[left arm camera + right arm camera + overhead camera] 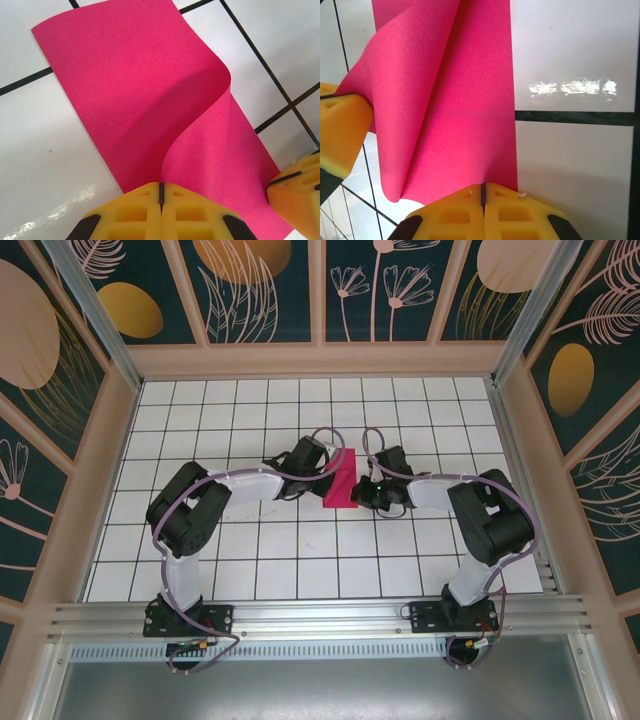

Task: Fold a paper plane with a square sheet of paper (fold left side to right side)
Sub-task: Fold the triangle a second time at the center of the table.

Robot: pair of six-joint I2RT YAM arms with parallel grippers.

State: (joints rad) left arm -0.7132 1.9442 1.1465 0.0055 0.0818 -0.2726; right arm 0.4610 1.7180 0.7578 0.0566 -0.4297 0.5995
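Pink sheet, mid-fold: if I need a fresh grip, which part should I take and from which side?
Best pinch the raised, curling edge of the pink sheet, coming in low from the end facing the left wrist camera. That edge stands off the tiles, so jaws can straddle it; the lower layer lies flat with no lip.
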